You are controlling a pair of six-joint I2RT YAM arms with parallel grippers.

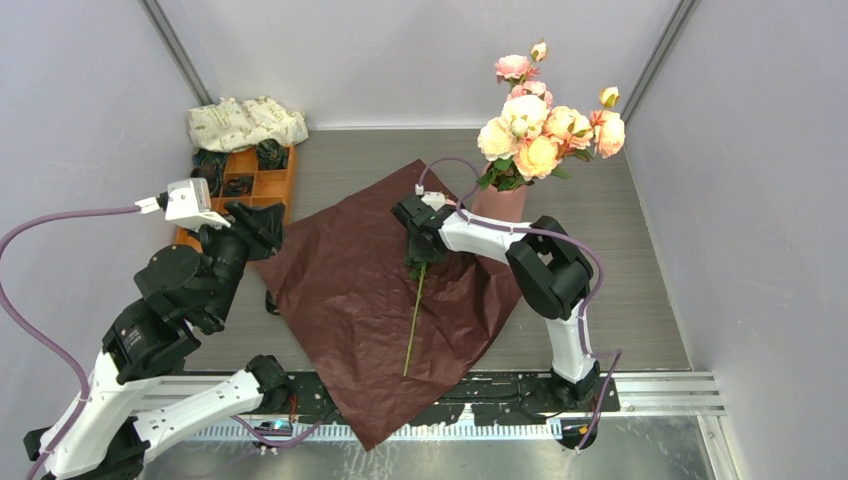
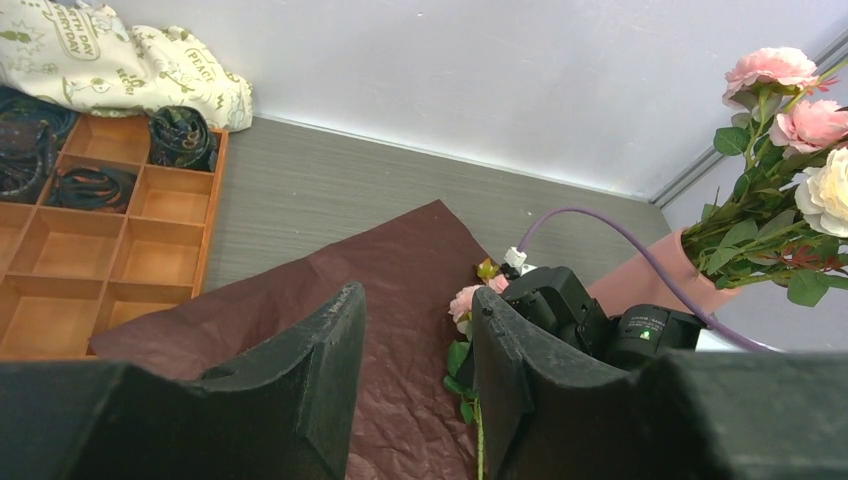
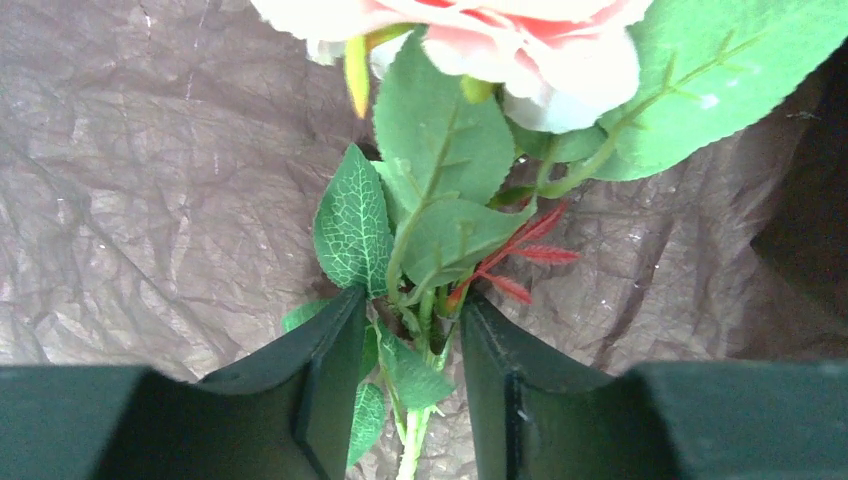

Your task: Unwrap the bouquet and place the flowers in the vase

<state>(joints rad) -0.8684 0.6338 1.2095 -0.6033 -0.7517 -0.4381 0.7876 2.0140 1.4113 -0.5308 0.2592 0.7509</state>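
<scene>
While the lone flower (image 1: 413, 320) lies with its stem running near-to-far, it is straddled by the right gripper (image 3: 412, 308). Its jaws are seen apart, unclamped.

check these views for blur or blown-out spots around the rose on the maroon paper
Right wrist view: the pale pink rose bloom at the top edge is washed out and soft; the veined green leaves and crinkled dark maroon paper are crisp. Left wrist view: the black fingers of the left gripper loom dark and soft. Top external view: even light, no glare.
</scene>
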